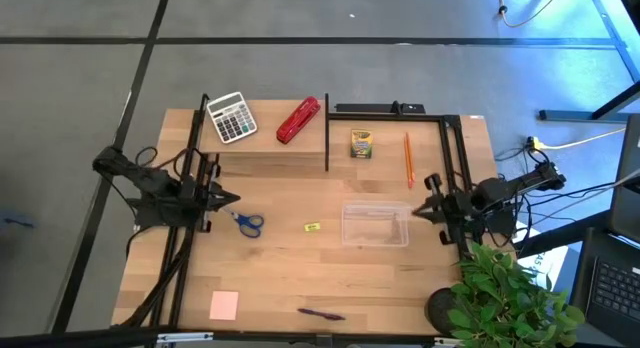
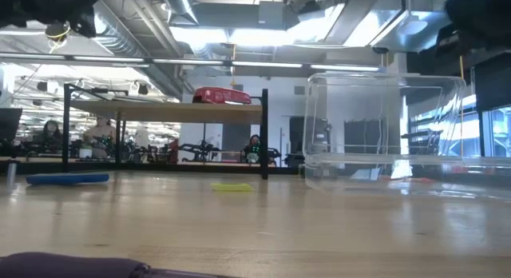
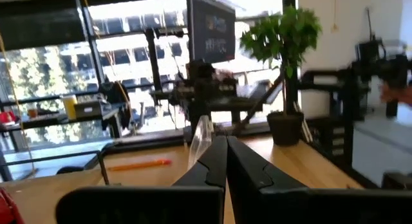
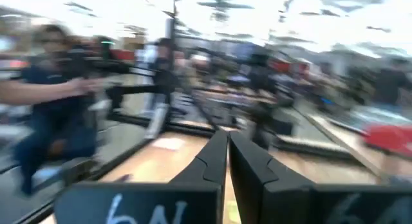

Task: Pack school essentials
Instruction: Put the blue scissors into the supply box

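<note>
In the high view a yellow-green crayon box [image 1: 361, 143] and two orange pencils [image 1: 408, 159] lie at the table's far right. Blue-handled scissors [image 1: 247, 223], a tiny yellow block [image 1: 312, 226] and a clear plastic container [image 1: 376, 225] sit mid-table. A pink sticky-note pad [image 1: 224, 305] and a dark purple pen [image 1: 321, 313] lie near the near edge. My left gripper [image 1: 232, 197] hovers shut at the left, just far-left of the scissors. My right gripper [image 1: 418, 212] hovers shut at the right, beside the container. The low view shows the container [image 2: 383, 126], block [image 2: 231, 186] and scissors [image 2: 68, 179].
A raised wooden shelf at the far left carries a grey-white calculator [image 1: 232, 117] and a red stapler [image 1: 298, 120]. A black frame [image 1: 392, 111] borders the far right area. A potted plant [image 1: 510, 293] stands at the near right corner. Bare wood [image 1: 290, 273] lies between the mid-table items and the near edge.
</note>
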{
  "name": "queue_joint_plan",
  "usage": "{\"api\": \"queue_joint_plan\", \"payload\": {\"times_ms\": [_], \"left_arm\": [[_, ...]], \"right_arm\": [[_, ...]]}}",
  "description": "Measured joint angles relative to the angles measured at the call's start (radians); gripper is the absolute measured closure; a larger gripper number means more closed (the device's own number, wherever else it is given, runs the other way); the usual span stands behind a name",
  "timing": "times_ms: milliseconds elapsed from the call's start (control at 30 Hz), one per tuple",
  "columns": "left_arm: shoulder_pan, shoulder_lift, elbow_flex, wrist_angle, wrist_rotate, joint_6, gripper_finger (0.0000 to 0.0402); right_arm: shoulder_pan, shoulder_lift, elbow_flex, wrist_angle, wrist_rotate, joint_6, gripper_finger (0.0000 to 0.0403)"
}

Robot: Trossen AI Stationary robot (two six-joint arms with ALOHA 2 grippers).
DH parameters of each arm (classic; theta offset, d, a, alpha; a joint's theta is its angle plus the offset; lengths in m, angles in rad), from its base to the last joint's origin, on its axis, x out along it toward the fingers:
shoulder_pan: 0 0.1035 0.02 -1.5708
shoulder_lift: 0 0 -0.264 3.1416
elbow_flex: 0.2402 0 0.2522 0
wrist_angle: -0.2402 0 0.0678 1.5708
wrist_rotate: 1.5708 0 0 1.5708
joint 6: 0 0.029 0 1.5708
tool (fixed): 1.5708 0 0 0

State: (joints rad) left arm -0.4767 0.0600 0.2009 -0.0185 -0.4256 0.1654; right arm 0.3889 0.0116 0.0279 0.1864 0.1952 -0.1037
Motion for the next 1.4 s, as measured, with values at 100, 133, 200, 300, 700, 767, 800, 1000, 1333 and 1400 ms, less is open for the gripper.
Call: {"api": "queue_joint_plan", "payload": {"times_ms": [100, 133, 200, 300, 700, 767, 800, 1000, 1333, 1400], "left_arm": [[-0.002, 0.076, 0.089, -0.09, 0.001, 0.001, 0.0401], [-0.002, 0.103, 0.12, -0.113, 0.0, 0.001, 0.0401], [-0.001, 0.16, 0.179, -0.163, -0.012, -0.004, 0.0401], [-0.002, 0.244, 0.261, -0.248, -0.071, -0.049, 0.0401], [0.007, 0.522, 0.521, -0.47, -0.159, -0.22, 0.0401], [0.018, 0.569, 0.566, -0.53, -0.158, -0.272, 0.0401], [0.023, 0.594, 0.588, -0.556, -0.147, -0.299, 0.0401], [0.065, 0.72, 0.698, -0.69, -0.098, -0.463, 0.0401], [0.14, 0.845, 0.8, -0.756, 0.026, -0.525, 0.0401], [0.152, 0.848, 0.8, -0.752, 0.026, -0.525, 0.0401]], "right_arm": [[0.0, 0.0, 0.047, -0.027, 0.032, 0.017, 0.0382], [0.0, 0.0, 0.069, -0.05, 0.033, 0.017, 0.0382], [0.0, 0.006, 0.12, -0.103, 0.042, 0.023, 0.0382], [0.0, 0.033, 0.213, -0.228, 0.126, 0.06, 0.0382], [0.0, 0.271, 0.584, -0.625, 0.309, 0.271, 0.0382], [0.0, 0.326, 0.637, -0.687, 0.308, 0.313, 0.0382], [0.0, 0.355, 0.666, -0.727, 0.308, 0.338, 0.0382], [0.0, 0.519, 0.831, -0.927, 0.306, 0.486, 0.0382], [0.0, 0.676, 1.007, -1.099, 0.249, 0.565, 0.0382], [-0.001, 0.681, 1.012, -1.098, 0.249, 0.544, 0.0382]]}}
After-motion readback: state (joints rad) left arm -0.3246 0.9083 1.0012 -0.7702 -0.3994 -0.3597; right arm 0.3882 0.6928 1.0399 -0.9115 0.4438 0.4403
